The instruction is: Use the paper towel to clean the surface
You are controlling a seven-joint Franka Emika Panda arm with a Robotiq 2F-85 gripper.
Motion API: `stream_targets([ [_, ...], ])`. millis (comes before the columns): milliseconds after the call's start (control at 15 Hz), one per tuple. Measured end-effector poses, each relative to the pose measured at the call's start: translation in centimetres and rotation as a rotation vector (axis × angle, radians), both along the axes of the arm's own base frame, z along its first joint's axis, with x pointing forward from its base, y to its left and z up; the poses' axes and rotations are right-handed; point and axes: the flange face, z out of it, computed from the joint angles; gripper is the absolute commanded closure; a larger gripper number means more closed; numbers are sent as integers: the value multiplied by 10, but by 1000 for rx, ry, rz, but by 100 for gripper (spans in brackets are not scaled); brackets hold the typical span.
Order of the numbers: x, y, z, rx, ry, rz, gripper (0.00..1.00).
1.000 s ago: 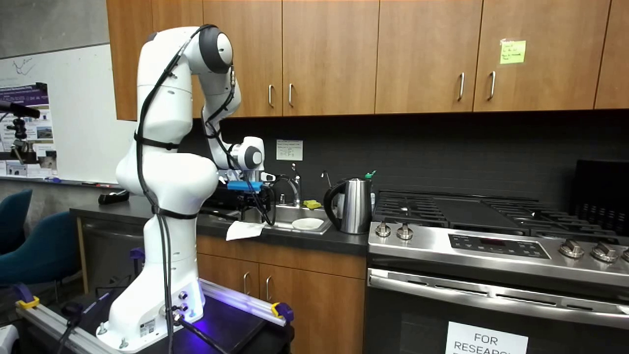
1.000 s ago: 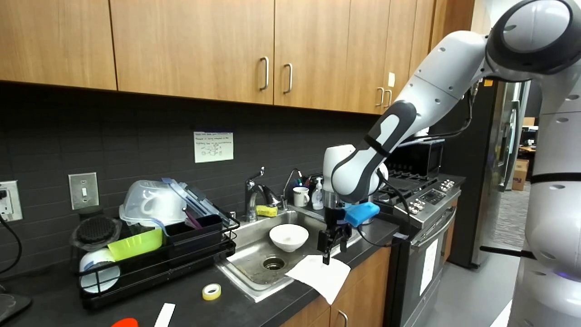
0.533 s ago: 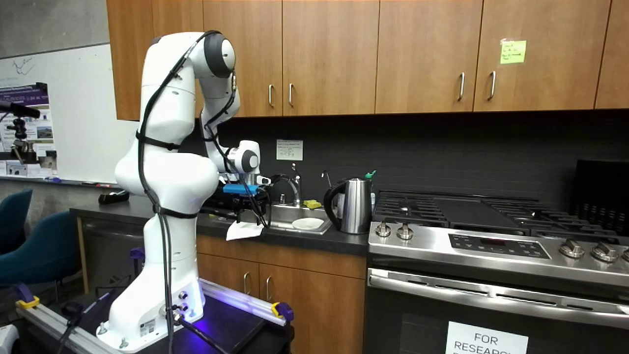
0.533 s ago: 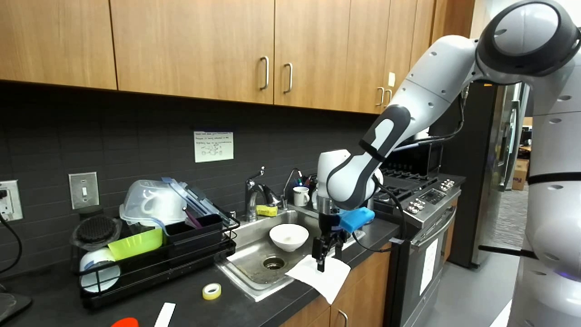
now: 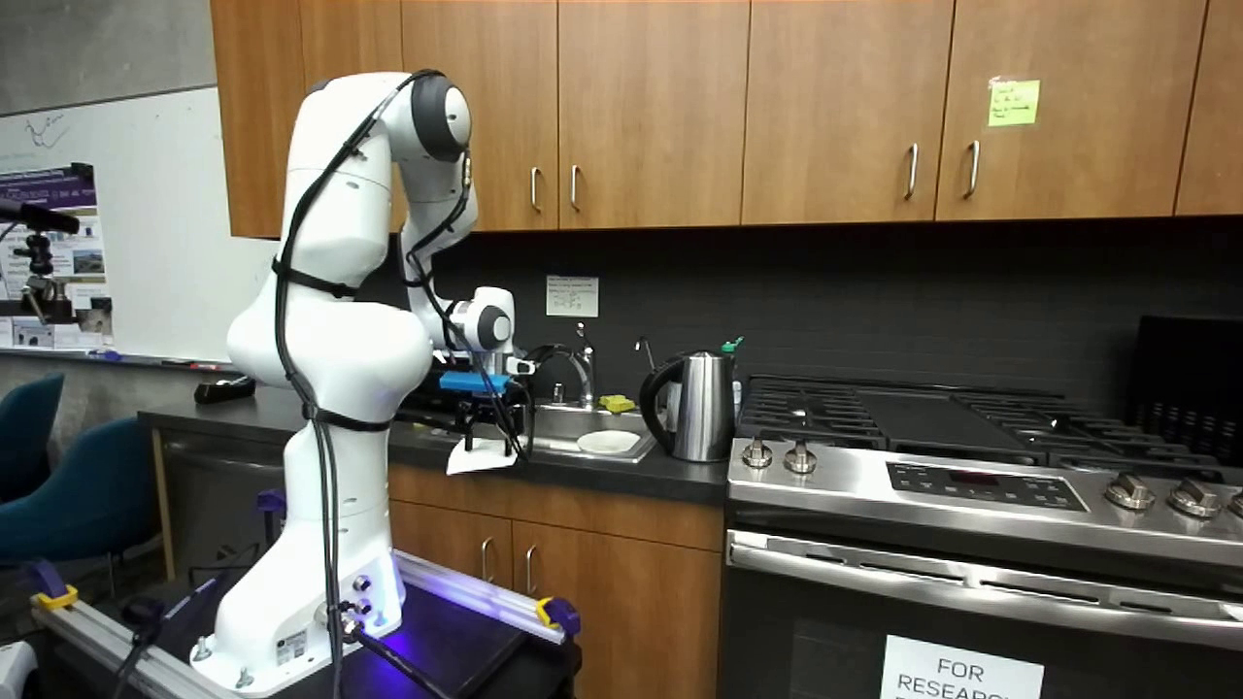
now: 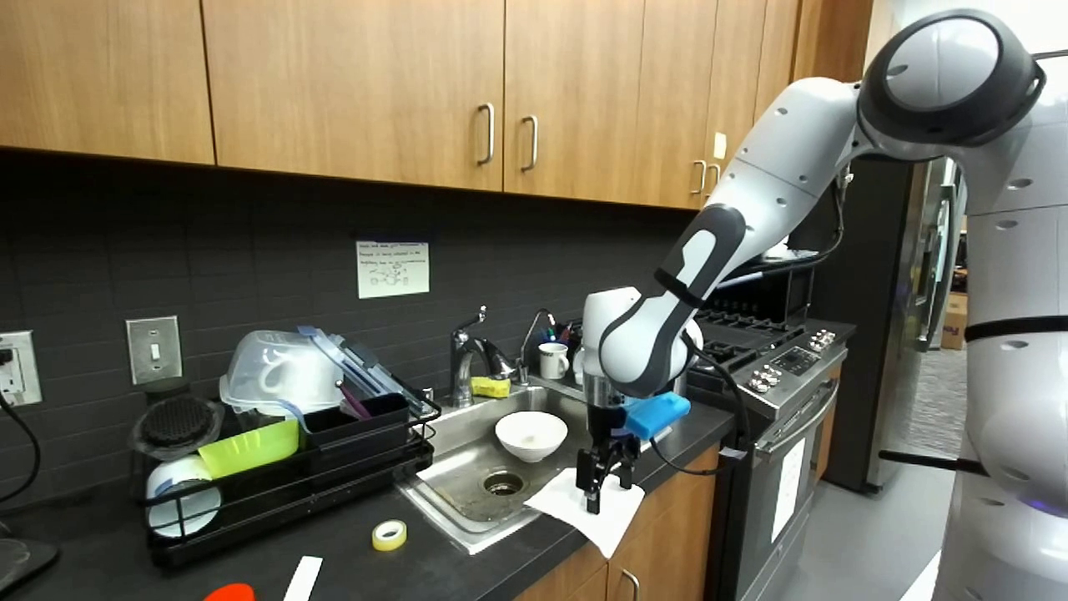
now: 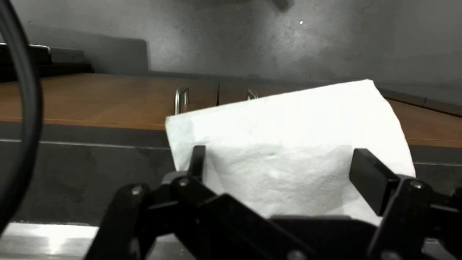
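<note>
Reaching over the paper towel [image 6: 615, 516], the Robotiq gripper [image 7: 279, 171] holds its 2 fingers [image 7: 370, 186] wide apart, with nothing clamped between them. The white, lightly creased paper towel lies below; I cannot tell from where I stand whether the fingers touch it.

Towel position: on the front strip of the dark countertop [image 7: 101, 180], beside the stainless-steel sink [image 6: 501, 532], with 1 end overhanging the front edge, over the wooden base cabinets [image 5: 621, 592]. Its sink-side margin is partly hidden behind the gripper in the wrist view.

Status, as judged: step 1, alignment over the paper towel, looks complete or nearly so. Step 2, gripping it, is not done. Step 3, wiping the countertop, therefore appears outstanding; I see no mark that would show which part, if any, is clean. The remaining sequence should be: lower if required, bring the fingers together on a pinch of paper, drag it across the countertop.

Outside the work zone: 1 white bowl [image 6: 531, 436] sits in the sink, 1 roll of yellow tape [image 6: 389, 536] lies on the countertop near it, and a loaded dish rack [image 6: 371, 480] stands beside the sink. Route the wipe clear of the tape.
</note>
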Motion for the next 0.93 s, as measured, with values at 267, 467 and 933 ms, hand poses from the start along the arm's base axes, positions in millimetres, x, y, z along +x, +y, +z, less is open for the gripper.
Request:
stream_targets([
  [267,0,-1,-4,0,4,-9,20],
  [467,1,-2,-3,0,2,-13,37],
  [933,10,-6,7,5,-24,-29,91],
])
